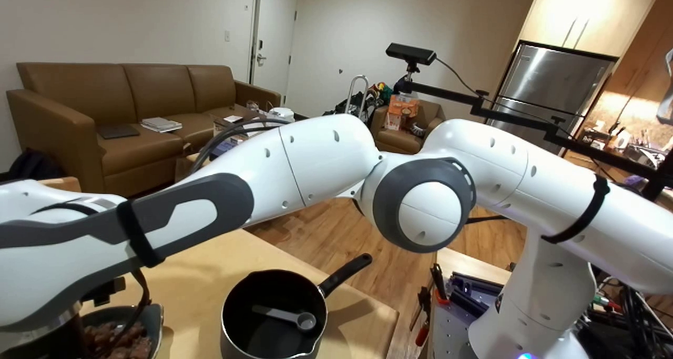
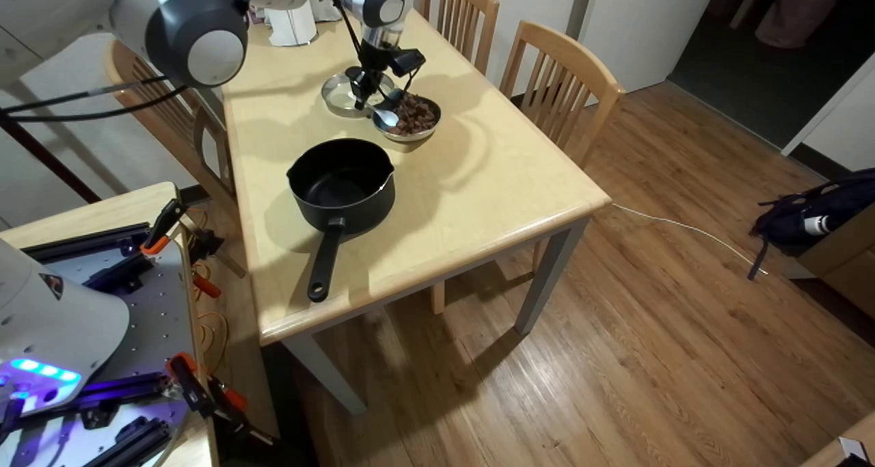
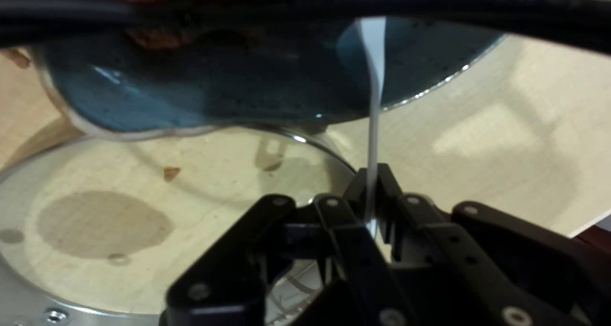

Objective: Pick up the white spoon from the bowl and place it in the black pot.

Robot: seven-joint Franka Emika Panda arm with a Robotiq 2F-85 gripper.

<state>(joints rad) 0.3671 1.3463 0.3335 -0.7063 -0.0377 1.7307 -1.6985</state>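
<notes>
White spoon point(image 3: 376, 68) pinched in the gripper point(image 3: 373, 178), long handle crossing the bowl's point(image 3: 224, 92) edge, scoop inward, table point(image 2: 472, 187) stretching to the black pot point(image 2: 372, 208)

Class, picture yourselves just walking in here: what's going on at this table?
The robot arm has its gripper shut on the handle of a white spoon. The spoon's scoop end is over the bowl, which holds brown chunks; whether it has been lifted clear is hard to tell. The black pot stands apart from the bowl on the same table, and the spoon has not reached it yet.
</notes>
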